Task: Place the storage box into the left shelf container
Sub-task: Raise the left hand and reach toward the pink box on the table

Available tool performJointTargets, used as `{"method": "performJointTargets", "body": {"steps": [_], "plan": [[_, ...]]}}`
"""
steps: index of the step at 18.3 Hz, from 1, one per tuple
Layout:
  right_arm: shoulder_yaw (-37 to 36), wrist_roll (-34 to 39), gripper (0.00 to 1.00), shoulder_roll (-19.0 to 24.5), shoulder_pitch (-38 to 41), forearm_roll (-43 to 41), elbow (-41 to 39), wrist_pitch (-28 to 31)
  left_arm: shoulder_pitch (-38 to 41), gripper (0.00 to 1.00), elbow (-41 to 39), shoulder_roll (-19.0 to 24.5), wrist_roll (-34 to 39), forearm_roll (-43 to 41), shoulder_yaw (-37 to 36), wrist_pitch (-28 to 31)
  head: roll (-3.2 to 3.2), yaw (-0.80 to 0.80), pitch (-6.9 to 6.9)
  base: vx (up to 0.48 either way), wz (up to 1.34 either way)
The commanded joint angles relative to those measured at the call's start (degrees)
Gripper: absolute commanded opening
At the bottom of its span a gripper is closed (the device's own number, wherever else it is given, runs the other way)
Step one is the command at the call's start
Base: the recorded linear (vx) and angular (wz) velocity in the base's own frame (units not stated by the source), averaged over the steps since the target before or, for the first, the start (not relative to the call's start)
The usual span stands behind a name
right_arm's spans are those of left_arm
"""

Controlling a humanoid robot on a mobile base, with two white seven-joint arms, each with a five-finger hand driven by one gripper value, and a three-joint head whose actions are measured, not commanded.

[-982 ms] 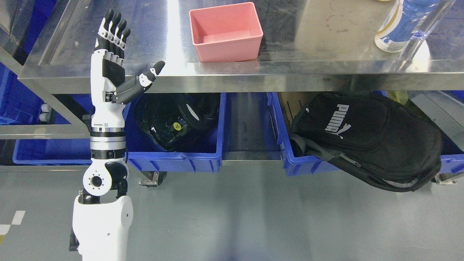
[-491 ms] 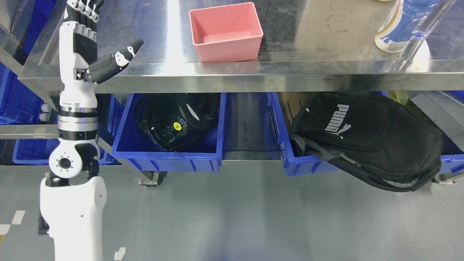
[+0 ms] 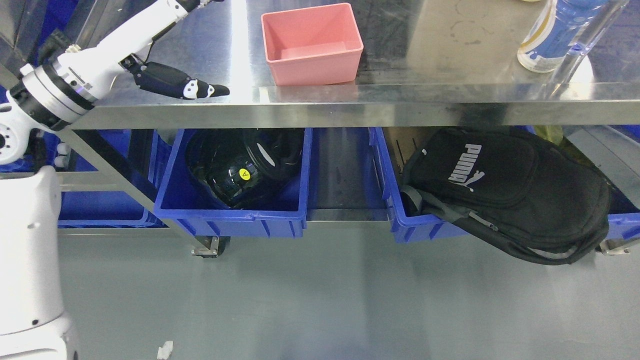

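The pink storage box (image 3: 312, 42) stands open-topped on the steel table top (image 3: 430, 55), close to its front edge. My left hand (image 3: 162, 22) reaches diagonally over the table's left part, well left of the box and not touching it. Its thumb (image 3: 187, 88) sticks out toward the right and the hand holds nothing; the other fingers run off the top edge. Below the table, the left blue shelf container (image 3: 235, 216) holds a black helmet (image 3: 242, 165).
A second blue bin (image 3: 400, 220) at the lower right carries a black backpack (image 3: 510, 190) that hangs over its rim. A blue-labelled bottle (image 3: 552, 35) stands at the table's far right. More blue bins (image 3: 100, 212) sit at the left. Grey floor lies in front.
My left arm has swung from upright in front of the table's left edge to lying diagonally over the table top, the hand rising toward the top edge. The pink box has not moved.
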Motion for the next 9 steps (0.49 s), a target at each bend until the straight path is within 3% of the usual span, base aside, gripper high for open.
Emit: {"method": "performJointTargets", "body": {"steps": [1, 6, 9], "plan": [[0.00, 0.01, 1.00, -1.00, -0.18, -1.23, -1.00, -0.14, -9.62, 0.97, 5.42, 5.56, -2.56, -2.60, -13.94, 6.33, 0.00, 0.00, 0.00, 0.000, 0.00], [0.00, -0.08, 1.00, -1.00, -0.18, -1.23, -1.00, -0.14, -14.38, 0.94, 12.54, -8.66, -2.65, -5.94, -14.92, 13.36, 0.00, 0.00, 0.00, 0.000, 0.00], [0.00, -0.08, 1.00, -1.00, -0.27, -1.23, -1.00, -0.14, -17.27, 0.93, 17.54, -13.96, -2.65, -6.12, -18.51, 15.75, 0.00, 0.00, 0.00, 0.000, 0.00]]}}
